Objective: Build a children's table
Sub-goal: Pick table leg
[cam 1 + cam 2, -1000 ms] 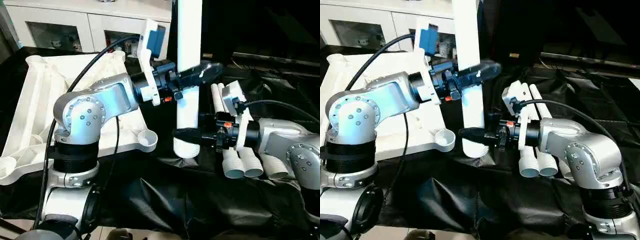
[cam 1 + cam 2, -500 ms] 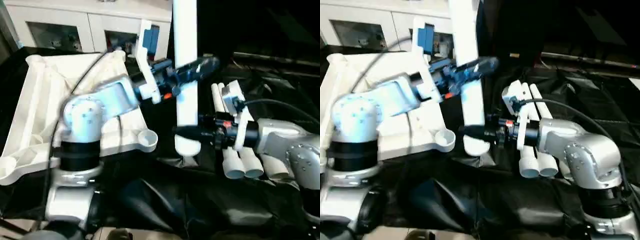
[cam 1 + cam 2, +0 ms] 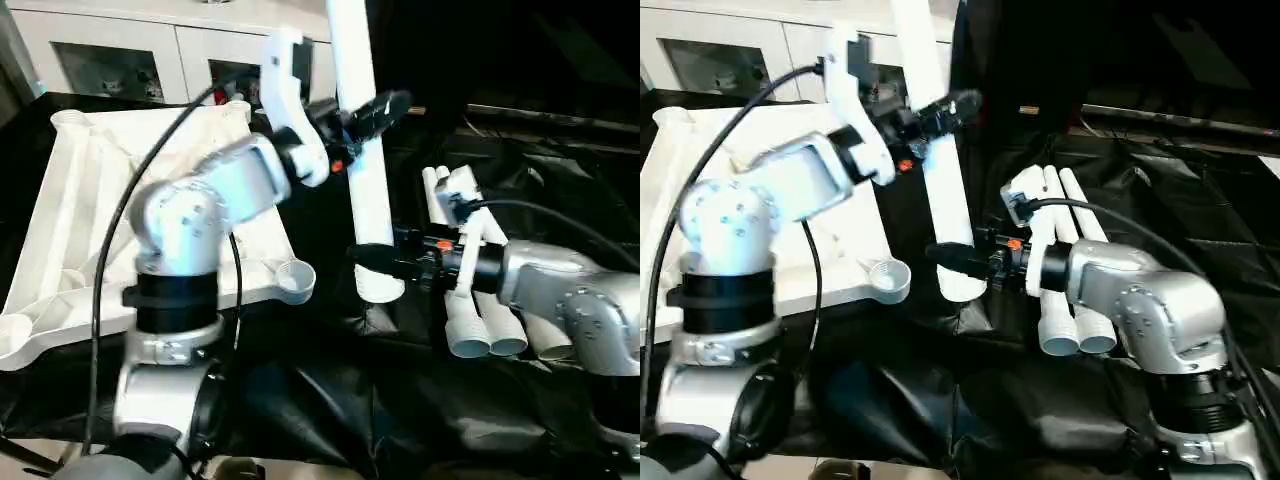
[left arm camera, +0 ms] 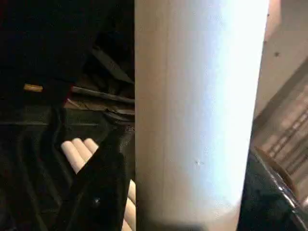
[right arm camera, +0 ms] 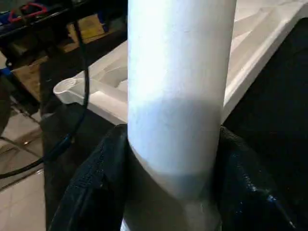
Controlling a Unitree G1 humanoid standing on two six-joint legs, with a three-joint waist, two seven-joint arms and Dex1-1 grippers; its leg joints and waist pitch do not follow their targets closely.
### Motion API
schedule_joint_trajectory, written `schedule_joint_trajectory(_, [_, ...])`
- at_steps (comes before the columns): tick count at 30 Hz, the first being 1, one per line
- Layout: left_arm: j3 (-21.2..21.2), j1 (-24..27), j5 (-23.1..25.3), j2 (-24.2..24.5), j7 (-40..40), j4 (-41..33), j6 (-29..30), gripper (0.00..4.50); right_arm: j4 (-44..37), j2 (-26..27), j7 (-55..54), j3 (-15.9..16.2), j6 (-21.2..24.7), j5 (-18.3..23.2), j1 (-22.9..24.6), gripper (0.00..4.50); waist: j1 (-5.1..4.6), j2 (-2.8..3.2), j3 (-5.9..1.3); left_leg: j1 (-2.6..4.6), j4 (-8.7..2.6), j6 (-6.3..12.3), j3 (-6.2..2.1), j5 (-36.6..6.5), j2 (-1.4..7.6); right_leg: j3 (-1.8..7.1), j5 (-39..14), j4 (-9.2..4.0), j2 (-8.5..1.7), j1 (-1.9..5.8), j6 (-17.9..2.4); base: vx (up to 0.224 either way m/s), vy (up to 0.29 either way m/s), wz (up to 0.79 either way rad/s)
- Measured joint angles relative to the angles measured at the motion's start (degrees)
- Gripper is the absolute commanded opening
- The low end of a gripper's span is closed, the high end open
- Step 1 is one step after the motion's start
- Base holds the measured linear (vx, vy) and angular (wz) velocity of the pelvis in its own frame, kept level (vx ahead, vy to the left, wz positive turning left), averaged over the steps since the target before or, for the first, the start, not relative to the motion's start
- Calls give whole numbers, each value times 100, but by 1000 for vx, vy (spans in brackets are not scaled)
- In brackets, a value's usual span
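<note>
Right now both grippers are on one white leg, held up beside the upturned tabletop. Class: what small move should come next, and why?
Probably swing the leg's lower end over to the near corner socket. The left gripper holds it high, the right gripper low, and its open end hangs just beside that empty socket on the tabletop. Other legs lie waiting on the black cloth.

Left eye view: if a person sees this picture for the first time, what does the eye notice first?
First, the long white leg standing nearly upright in the middle, tilted a little, gripped high by the left gripper and low by the right gripper. Next, the white tabletop lying underside up at the left on the black cloth, one round corner socket close to the leg's lower end. Three spare legs lie behind the right arm.
</note>
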Motion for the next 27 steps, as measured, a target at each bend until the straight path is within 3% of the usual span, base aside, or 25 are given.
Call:
schedule_joint_trajectory(6, [-63,17,48,-4,-11,-38,-132,183,40,13,-13,87,-244,-178,-13,198,1,-3,1,-1,0,0,0,0,0,0,-1,0,0,-1,1,0,0,0])
schedule_joint_trajectory(7, [-90,18,74,11,-63,-68,-157,181,40,16,1,91,-287,-206,-16,254,1,-3,2,-1,0,0,-1,0,0,0,-1,0,0,-1,1,0,0,0])
schedule_joint_trajectory(14, [-566,34,133,373,-624,-237,-158,180,41,-234,448,159,-339,-162,-272,307,17,-12,2,-2,0,5,1,3,0,0,-3,-1,-1,-1,4,0,0,0])
schedule_joint_trajectory(20, [-863,67,139,531,-1068,-249,-153,180,105,-446,910,303,-367,-163,-297,309,7,-21,5,-2,0,10,3,6,0,1,-2,0,-1,-1,4,0,0,0])
schedule_joint_trajectory(27, [-897,67,67,582,-1347,-257,-153,180,143,-511,1126,361,-369,-160,-304,309,5,-22,4,-2,0,11,10,7,0,0,-2,0,-1,-1,3,0,0,0])
